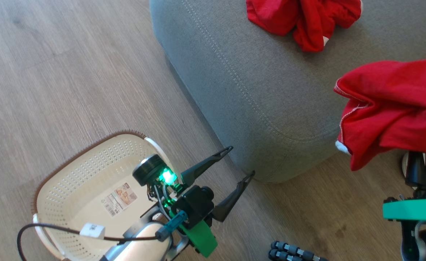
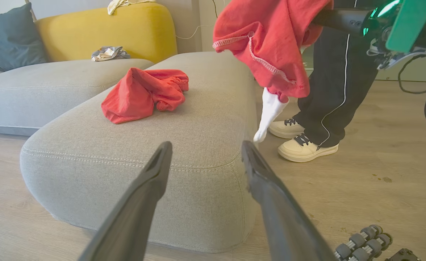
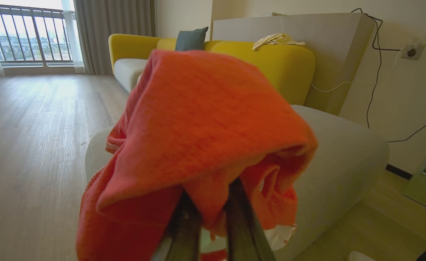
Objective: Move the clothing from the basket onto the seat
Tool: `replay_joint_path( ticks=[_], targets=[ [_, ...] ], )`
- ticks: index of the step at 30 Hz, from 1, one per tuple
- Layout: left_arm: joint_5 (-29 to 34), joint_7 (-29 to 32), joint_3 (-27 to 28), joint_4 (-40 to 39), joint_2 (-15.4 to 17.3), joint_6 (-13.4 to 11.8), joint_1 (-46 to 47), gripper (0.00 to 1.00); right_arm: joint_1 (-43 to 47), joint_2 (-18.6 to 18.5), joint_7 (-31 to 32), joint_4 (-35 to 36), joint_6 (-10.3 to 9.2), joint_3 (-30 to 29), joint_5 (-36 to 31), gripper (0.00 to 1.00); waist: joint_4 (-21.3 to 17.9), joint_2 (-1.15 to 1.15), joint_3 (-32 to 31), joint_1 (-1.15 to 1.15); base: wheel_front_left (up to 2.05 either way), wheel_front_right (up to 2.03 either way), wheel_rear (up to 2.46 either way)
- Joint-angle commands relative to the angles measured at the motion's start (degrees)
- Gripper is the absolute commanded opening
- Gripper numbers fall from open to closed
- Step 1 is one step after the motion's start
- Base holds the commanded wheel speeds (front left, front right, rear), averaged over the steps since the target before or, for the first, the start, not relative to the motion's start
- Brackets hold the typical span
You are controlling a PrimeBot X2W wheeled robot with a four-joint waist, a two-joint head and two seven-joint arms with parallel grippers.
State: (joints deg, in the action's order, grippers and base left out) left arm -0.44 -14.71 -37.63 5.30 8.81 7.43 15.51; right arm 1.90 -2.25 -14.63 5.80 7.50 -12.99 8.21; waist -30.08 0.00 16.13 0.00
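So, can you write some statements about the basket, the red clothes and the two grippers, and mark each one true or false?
1. The basket holds no clothing. True.
2. Both red garments lie on the seat. False: one garment lies there, and the other garment hangs from the right gripper, whose fingers are closed on it.
3. The left gripper holds a garment. False: its fingers are apart and hold nothing.
4. A person stands beside the seat. True: the left wrist view shows the legs and the pale shoes on the floor next to it.
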Motion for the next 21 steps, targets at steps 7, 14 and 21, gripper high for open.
replay_joint_path(
  ticks=[7, 14, 21],
  targets=[
    [-0.1, -0.3, 1.6, -1.7, 0.4, -0.2, 2.0, 1.0, -2.9, -0.6, -0.4, 2.0, -0.01, -0.8, 3.7, 0.0, 0.4, 0.0, -0.1, 0.0, 0.0, 0.0, 0.0],
    [0.6, -0.3, 1.7, -2.6, 1.3, -0.9, 1.9, 1.0, -8.9, -0.6, -0.4, 4.0, -0.01, -2.6, 2.5, 0.0, 0.9, 0.0, 2.0, 0.0, 0.0, 0.0, 0.0],
    [1.0, -0.3, 0.4, -2.6, 3.5, -0.7, 3.0, 1.0, -18.8, -4.4, -0.4, 5.4, -0.01, -3.4, 1.3, 0.0, 2.0, 0.0, 6.5, 0.0, 0.0, 0.0, 0.0]
  ],
)
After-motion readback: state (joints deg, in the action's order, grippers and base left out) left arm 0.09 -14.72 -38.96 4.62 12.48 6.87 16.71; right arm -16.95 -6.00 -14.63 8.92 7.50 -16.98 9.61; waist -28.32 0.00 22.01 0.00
